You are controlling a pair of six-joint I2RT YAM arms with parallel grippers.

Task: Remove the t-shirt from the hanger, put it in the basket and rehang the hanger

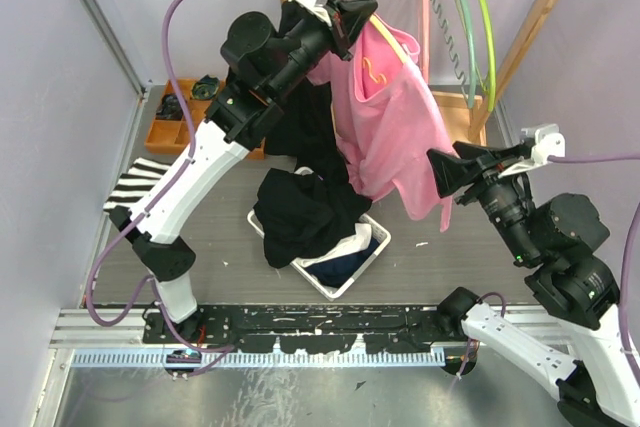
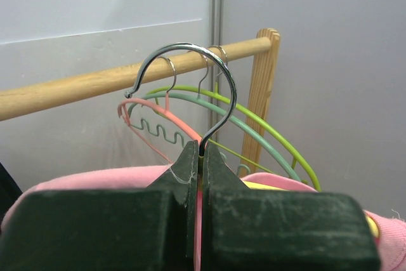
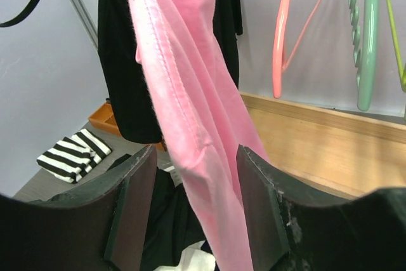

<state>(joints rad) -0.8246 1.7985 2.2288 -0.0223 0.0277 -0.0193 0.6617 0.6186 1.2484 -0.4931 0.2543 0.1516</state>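
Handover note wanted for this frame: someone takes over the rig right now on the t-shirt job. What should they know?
Left gripper: shut on the hanger at the base of its metal hook, holding it up near the wooden rail.
Right gripper: open, with the lower edge of the pink t-shirt hanging between its fingers, not clamped.
Done: hanger secured, right arm lined up on the fabric.
Left: close on the fabric and pull the t-shirt off the hanger, probably towards the white basket below.

Spare hangers [image 3: 368, 36] just beside t-shirt [image 3: 190, 93]
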